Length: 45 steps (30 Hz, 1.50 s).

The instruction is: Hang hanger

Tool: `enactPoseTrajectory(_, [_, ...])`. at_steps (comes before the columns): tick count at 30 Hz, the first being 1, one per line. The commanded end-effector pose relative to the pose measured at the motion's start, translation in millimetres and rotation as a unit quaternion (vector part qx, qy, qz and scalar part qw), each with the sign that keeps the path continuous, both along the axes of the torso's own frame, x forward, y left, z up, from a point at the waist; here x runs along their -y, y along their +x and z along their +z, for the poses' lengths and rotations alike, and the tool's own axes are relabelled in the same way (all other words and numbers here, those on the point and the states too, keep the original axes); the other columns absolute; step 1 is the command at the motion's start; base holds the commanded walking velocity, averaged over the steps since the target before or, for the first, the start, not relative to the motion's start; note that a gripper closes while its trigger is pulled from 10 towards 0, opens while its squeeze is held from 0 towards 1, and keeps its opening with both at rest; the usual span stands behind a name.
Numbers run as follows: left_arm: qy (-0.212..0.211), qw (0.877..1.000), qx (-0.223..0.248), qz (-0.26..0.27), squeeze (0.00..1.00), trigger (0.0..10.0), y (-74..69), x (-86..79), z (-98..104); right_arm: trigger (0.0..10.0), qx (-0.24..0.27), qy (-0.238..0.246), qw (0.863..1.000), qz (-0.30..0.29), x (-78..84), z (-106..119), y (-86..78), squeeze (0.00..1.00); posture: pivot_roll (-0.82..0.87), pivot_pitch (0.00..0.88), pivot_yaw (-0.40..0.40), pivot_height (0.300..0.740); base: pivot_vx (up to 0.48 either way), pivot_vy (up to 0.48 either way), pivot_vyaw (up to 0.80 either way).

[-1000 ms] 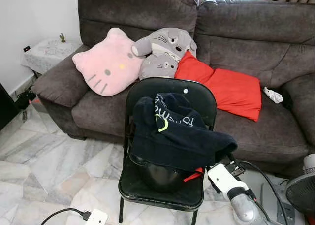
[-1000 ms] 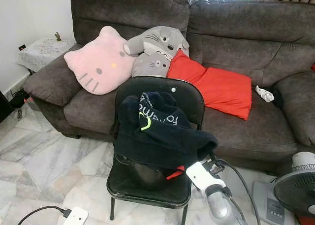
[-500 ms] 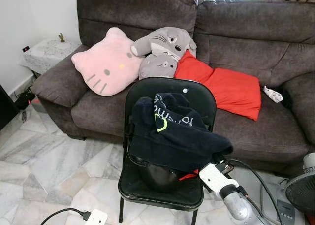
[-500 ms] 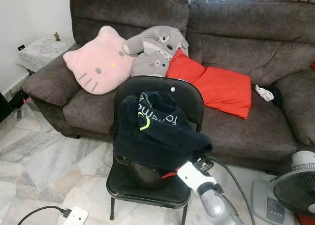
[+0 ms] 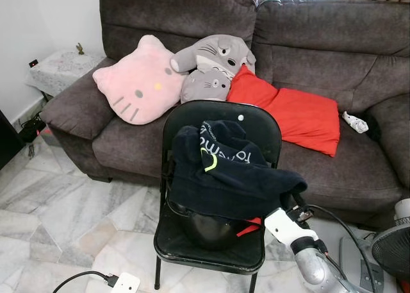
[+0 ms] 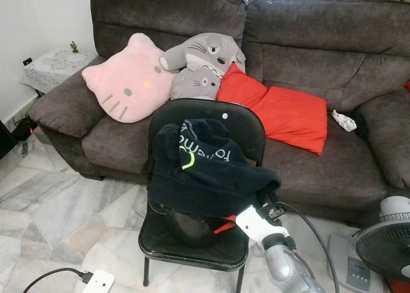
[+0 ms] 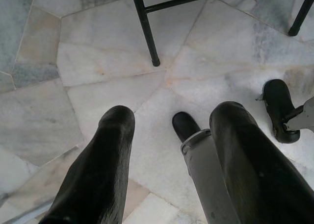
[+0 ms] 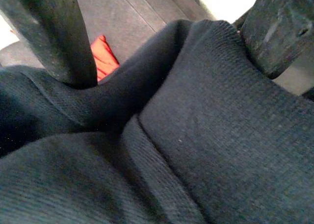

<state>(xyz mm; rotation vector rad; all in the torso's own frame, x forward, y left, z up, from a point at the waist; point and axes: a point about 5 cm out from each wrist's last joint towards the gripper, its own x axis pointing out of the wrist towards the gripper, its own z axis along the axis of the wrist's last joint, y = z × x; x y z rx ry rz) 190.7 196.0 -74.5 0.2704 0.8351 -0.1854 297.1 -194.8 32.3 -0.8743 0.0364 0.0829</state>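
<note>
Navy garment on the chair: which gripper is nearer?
Right. The right gripper is at the navy garment, fingers apart with the fabric between them. The left gripper hangs open over the marble floor, near a chair leg.

The sofa (image 5: pixel 333 43) is dark brown-grey; on it a pale pink cat-face cushion (image 5: pixel 138 81) with a yellow nose, two grey plush creatures (image 5: pixel 214 65), and a red cushion (image 5: pixel 295 117); the folding chair (image 5: pixel 211 242) is glossy black, the garment (image 5: pixel 227 174) navy with white lettering and a lime curved mark (something red beneath it); the floor (image 5: pixel 64 222) is veined grey-white marble.
</note>
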Motion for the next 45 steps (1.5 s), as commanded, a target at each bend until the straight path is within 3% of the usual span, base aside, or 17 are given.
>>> enactPoseTrajectory(1, [0.004,1.0,-0.011,0.003,0.0,10.0,-5.4,-1.7,-3,10.0,0.0,0.006,1.0,-0.025,4.2,-6,-7.1,0.0,-0.13,0.094,0.003,0.74,0.0,0.0,0.0])
enactPoseTrajectory(8, [0.004,1.0,-0.011,0.003,0.0,10.0,-5.0,-1.5,-3,10.0,0.001,0.021,0.999,-0.031,-0.3,-14,-18.1,0.0,-0.13,0.093,0.001,0.74,0.0,0.0,0.0])
enactPoseTrajectory(12, [0.004,1.0,-0.011,0.003,0.0,10.0,-5.0,-1.4,-3,10.0,-0.01,0.018,1.0,-0.003,-7.3,-18,-21.3,0.0,-0.13,0.092,0.001,0.74,0.0,0.0,0.0])
enactPoseTrajectory(22, [0.004,1.0,-0.01,0.003,0.0,10.0,-5.5,-1.3,-3,10.0,-0.015,-0.058,0.993,0.103,-26.0,-19,-21.6,0.0,-0.13,0.092,0.001,0.74,0.0,0.0,0.0])
enactPoseTrajectory(45, [0.004,1.0,-0.011,0.001,0.0,10.0,-6.1,-1.7,-3,10.0,0.023,-0.075,0.996,0.051,-7.2,-5,-9.7,0.0,-0.13,0.09,0.004,0.74,0.0,0.0,0.0])
